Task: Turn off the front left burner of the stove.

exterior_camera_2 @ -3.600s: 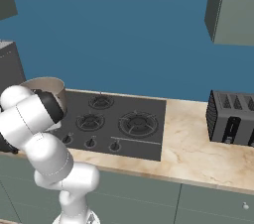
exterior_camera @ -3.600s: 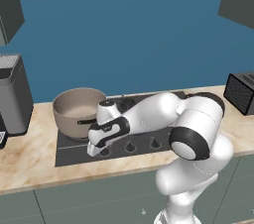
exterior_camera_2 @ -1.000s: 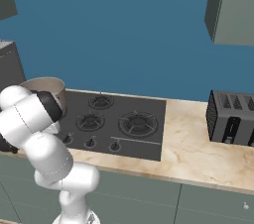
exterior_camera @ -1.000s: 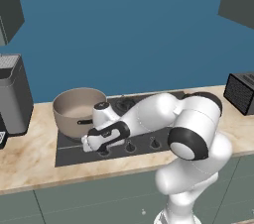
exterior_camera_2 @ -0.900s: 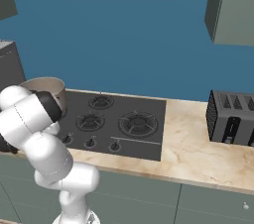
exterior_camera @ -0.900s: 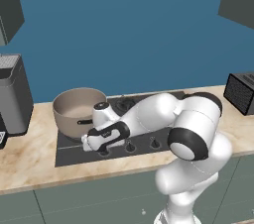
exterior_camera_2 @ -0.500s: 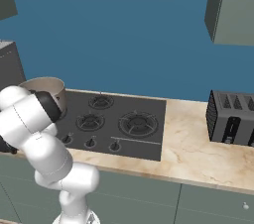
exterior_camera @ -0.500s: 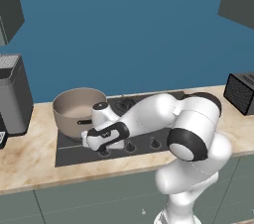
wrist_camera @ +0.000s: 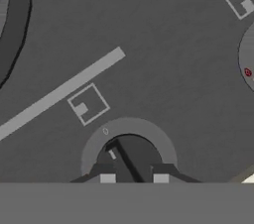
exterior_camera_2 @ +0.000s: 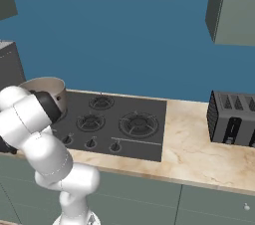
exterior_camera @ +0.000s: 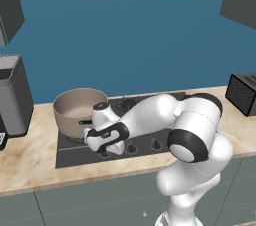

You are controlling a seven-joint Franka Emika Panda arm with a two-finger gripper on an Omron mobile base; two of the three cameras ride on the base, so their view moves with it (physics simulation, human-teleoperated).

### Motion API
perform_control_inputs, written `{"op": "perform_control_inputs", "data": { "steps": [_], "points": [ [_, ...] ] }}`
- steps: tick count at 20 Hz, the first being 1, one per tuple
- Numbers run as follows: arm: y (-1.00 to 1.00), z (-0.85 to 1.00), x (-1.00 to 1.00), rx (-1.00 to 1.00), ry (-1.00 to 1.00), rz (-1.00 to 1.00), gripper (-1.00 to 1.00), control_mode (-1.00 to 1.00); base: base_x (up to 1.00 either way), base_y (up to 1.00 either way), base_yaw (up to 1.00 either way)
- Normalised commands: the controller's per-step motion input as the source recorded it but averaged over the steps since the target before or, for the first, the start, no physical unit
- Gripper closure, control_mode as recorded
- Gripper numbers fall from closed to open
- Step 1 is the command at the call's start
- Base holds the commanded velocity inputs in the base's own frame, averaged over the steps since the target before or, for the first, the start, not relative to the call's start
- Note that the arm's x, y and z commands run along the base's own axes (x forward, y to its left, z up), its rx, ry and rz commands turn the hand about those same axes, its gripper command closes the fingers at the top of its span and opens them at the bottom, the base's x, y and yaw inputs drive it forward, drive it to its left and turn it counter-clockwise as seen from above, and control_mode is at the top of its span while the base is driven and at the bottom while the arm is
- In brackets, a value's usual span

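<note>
The stove [exterior_camera: 70, 153] is a dark cooktop set in the marble counter, also seen from the right [exterior_camera_2: 149, 139]. My gripper [exterior_camera: 106, 151] reaches down at the left end of its front knob row. In the hand view the gripper [wrist_camera: 132, 174] straddles a round black knob [wrist_camera: 130, 152], with one fingertip on each side of its ridge, open around it. The knob's white mark points up and left. A second knob [wrist_camera: 248, 64] with a red dot sits at the right edge. More knobs [exterior_camera_2: 90, 143] line the stove's front edge.
A beige pot [exterior_camera: 80, 112] stands on the front left burner, close behind my hand. A tall grey appliance [exterior_camera: 12, 95] stands at the left of the counter. A black toaster [exterior_camera_2: 231, 119] sits to the right. Marble counter [exterior_camera: 30, 165] lies left of the stove.
Since the earliest frames the hand has rolled slightly in place at the knob. Over the last second hardly anything has shifted.
</note>
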Motion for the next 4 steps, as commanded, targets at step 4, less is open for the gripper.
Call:
{"op": "perform_control_inputs", "data": {
  "steps": [4],
  "points": [
    [0.22, 0.00, -0.21, 0.03, 0.00, -0.38, 1.00, -1.00, 0.00, 0.00, 0.00]
  ]
}}
